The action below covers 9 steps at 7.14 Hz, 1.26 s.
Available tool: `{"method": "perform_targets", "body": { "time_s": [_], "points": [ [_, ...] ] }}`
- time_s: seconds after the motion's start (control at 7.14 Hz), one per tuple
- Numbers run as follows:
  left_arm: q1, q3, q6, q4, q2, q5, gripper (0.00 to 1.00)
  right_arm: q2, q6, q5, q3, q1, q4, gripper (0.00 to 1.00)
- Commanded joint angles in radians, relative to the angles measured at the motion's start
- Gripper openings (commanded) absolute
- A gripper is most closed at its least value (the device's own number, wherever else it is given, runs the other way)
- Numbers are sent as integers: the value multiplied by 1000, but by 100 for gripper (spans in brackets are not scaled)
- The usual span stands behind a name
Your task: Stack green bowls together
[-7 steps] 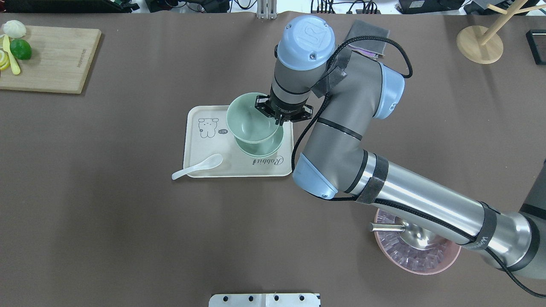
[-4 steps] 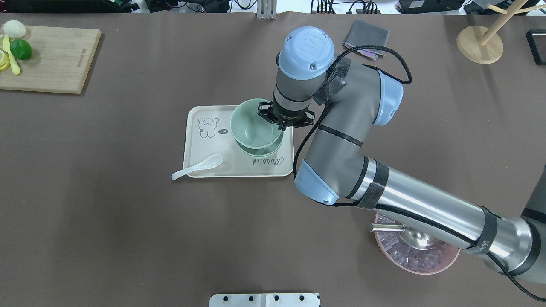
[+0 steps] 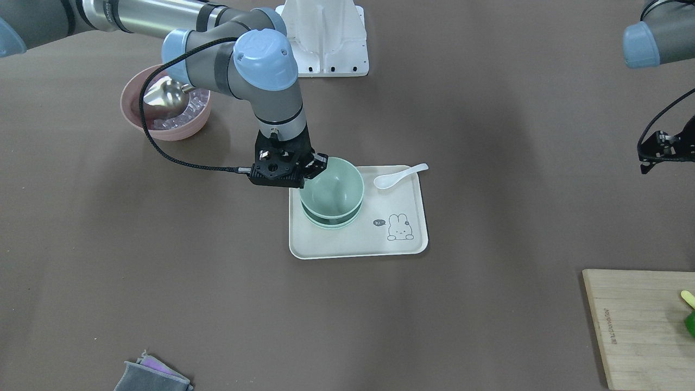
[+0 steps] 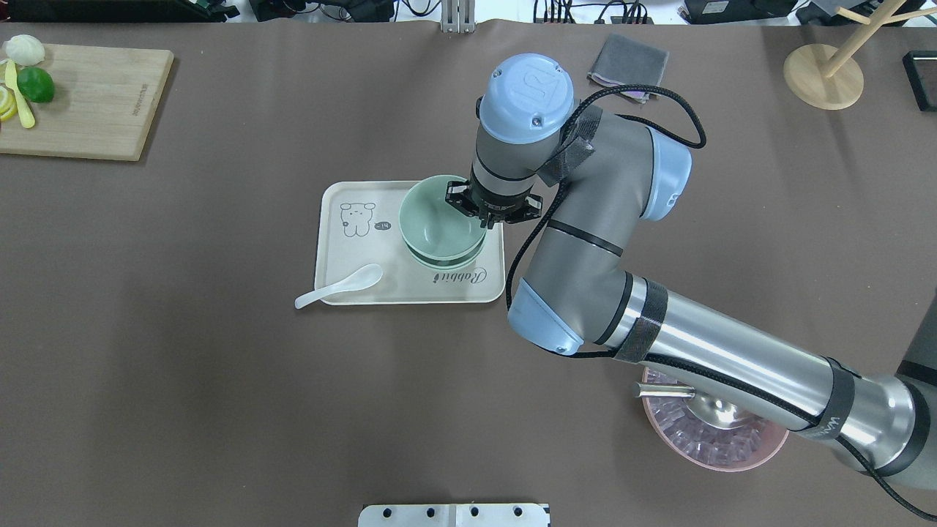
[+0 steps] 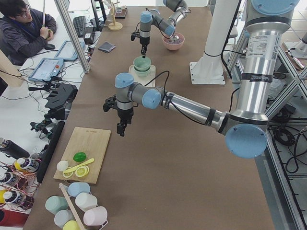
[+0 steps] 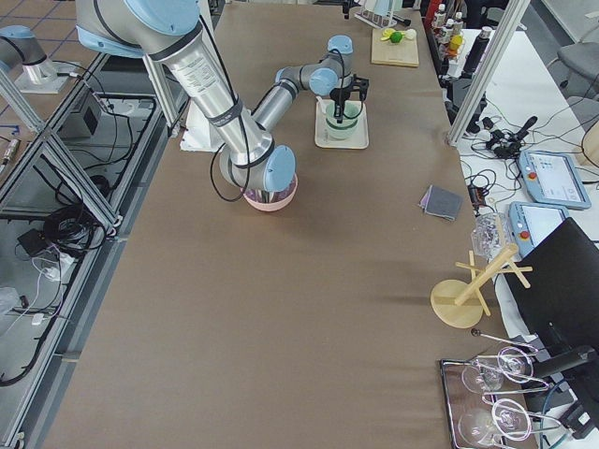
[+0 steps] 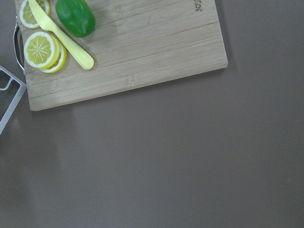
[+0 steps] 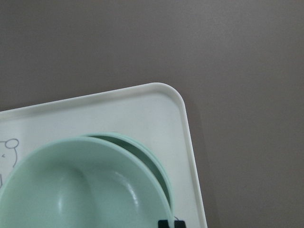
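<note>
Plainly, in the front-facing view the right gripper (image 3: 315,167) is clenched on the rim of the top bowl (image 3: 334,190), at about 10 o'clock on that rim. This bowl is empty and sits over the lower bowls (image 3: 331,224), whose rims show as a crescent at 6 o'clock. Whether it is fully seated in them I cannot tell. The stack stands on a cream tray (image 3: 358,244) with a rabbit drawing. A white spoon (image 3: 399,176) lies at 2 o'clock from the stack, its handle over the tray's edge. At 10 o'clock from the tray a pink bowl (image 3: 136,122) holds a metal scoop (image 3: 165,95) and clear pieces. The left gripper (image 3: 651,160) hangs at the view's right edge, well apart; I cannot tell how its jaws stand.

From overhead, the right gripper grasps the top bowl's rim at 3 o'clock, and the lower bowls peek out at 5 o'clock. A wooden board (image 4: 95,102) lies far off at 10 o'clock.

The exterior left view shows the left gripper above bare table, near the board.

The exterior right view shows the stack on the tray, small and far.

The left wrist view shows the board carrying a green pepper (image 7: 75,16), lemon slices (image 7: 42,50) and a yellow knife (image 7: 61,40).

The right wrist view shows the top bowl low in the picture, a lower rim beside it at 2 o'clock, and the tray's corner.
</note>
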Motion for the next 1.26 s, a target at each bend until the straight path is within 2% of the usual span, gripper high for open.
{"method": "perform_targets", "body": {
  "time_s": [0.0, 0.42, 0.84, 1.12],
  "points": [
    [0, 0, 0, 0, 0, 0, 98, -2, -3, 0, -2, 0, 0, 0],
    [0, 0, 0, 0, 0, 0, 98, 1, -5, 0, -16, -2, 2, 0],
    [0, 0, -2, 0, 0, 0, 98, -1, -3, 0, -67, -5, 90, 0],
    [0, 0, -2, 0, 0, -2, 98, -1, -3, 0, -67, -11, 91, 0]
  ]
}}
